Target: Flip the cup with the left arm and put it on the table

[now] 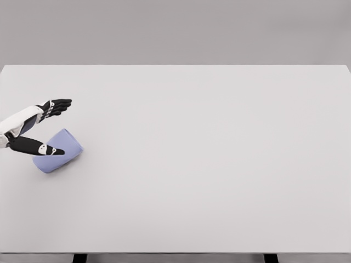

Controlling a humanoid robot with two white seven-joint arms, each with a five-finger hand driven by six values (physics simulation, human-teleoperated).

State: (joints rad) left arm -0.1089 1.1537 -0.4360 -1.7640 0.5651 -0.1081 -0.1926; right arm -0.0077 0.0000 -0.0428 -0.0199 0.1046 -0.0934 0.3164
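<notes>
Lavender cup [57, 151]: tipped on its side at the table's [219, 164] left edge, long axis running lower-left to upper-right.
Left hand [38, 129]: spread wide, thumb laid across the cup, fingers held above and behind it; nothing looks gripped yet.
Key relation: cup isn't yet between thumb and fingers, so the hand still has to move toward the near edge before closing.
Right arm: not seen.

A wide white table [208, 164] is filling nearly the whole head view, its matte top running from the left edge to the right. Soft, even light is falling on it, casting no hard shadows. Behind its far edge a plain grey wall [175, 30] is stretching across the top. Two dark table legs [80, 258] are showing below the near edge.
</notes>
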